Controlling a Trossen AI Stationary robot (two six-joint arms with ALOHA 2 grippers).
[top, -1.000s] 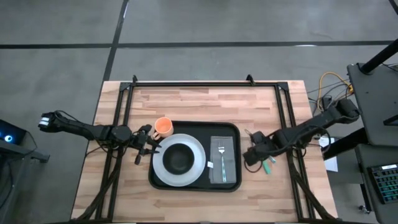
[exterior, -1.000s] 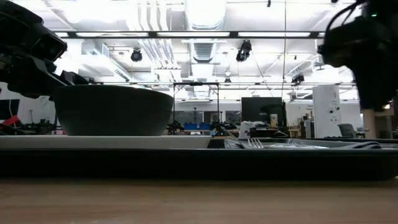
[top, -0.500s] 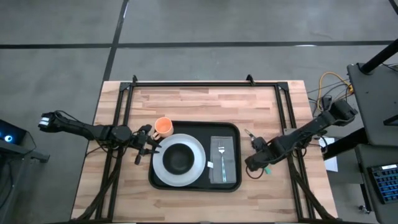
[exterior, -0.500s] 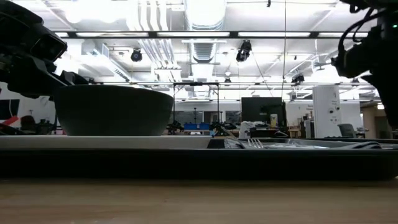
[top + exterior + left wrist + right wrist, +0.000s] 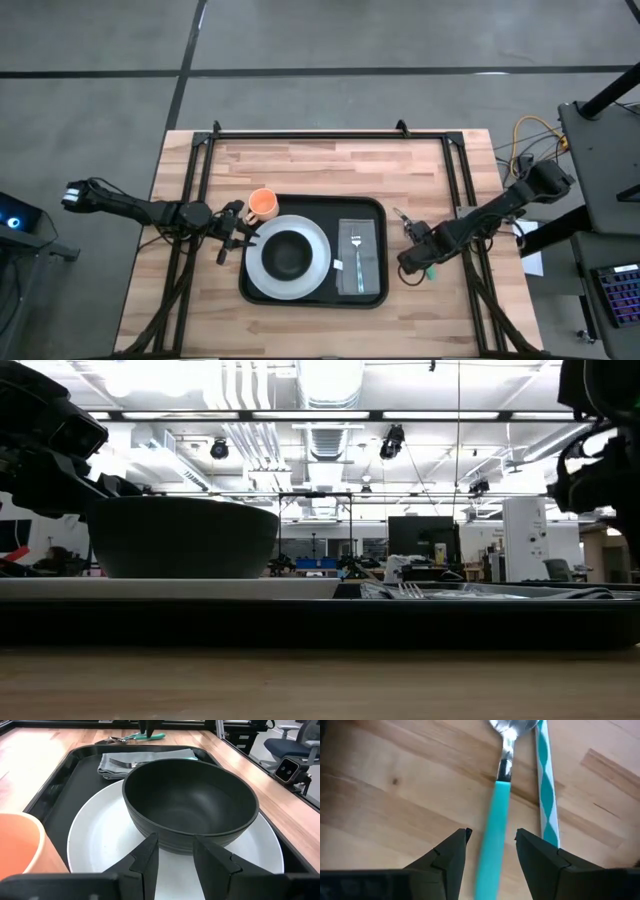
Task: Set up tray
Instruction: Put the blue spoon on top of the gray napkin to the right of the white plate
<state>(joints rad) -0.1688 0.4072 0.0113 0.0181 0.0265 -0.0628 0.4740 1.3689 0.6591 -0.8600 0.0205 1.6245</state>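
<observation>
The right gripper [image 5: 490, 852] is being lowered over the teal-handled spoon [image 5: 496, 815], just right of the tray [image 5: 372, 207], having been shifted nearer since a second ago; its fingers are being held apart astride the handle, nothing gripped. A pick-up is judged imminent. Centred on the table, the tray is being left untouched. At its left edge, the left gripper [image 5: 175, 855] is being kept narrowly parted, empty.

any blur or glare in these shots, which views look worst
Right wrist view: the teal-handled spoon is soft and smeared near the lens. Low view: bright ceiling lights leave the bowl and tray as dark silhouettes. Left wrist view: the orange cup is blurred at the edge.
</observation>
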